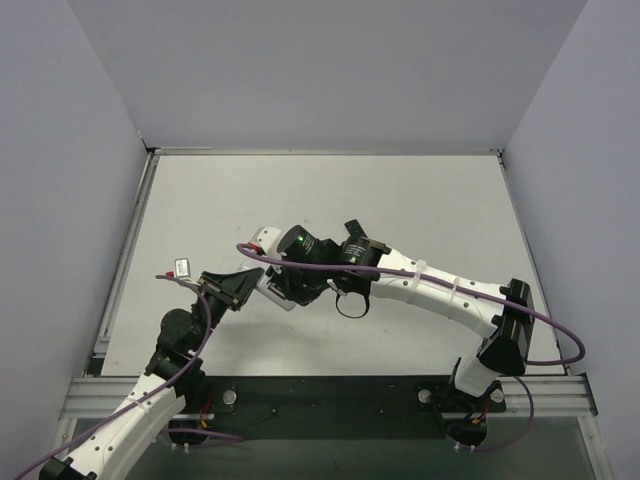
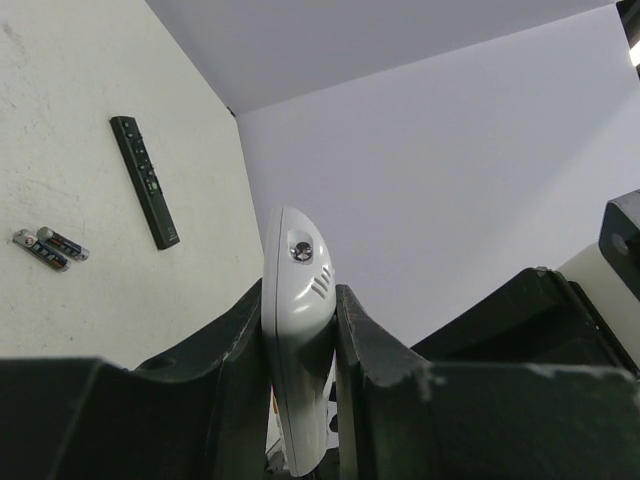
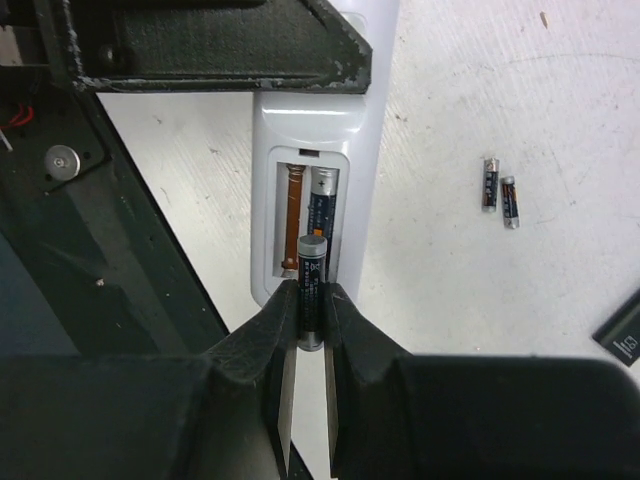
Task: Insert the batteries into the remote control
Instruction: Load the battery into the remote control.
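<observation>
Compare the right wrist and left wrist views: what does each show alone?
Right wrist only: the open battery compartment with a seated battery, and the right gripper shut on a second battery. Left wrist only: the remote control's rounded tip and the black remote's full length. Both: the remote control in the left gripper, and two spare batteries on the table.

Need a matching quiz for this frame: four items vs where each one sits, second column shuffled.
Items:
1. white remote
2. black remote
3. battery pair
4. lone unseated battery

Places:
A. pinched in the right tool
B. side by side on the table
C. clamped in the left tool
D. alone on the table, buttons up

Pairs: 1-C, 2-D, 3-B, 4-A
</observation>
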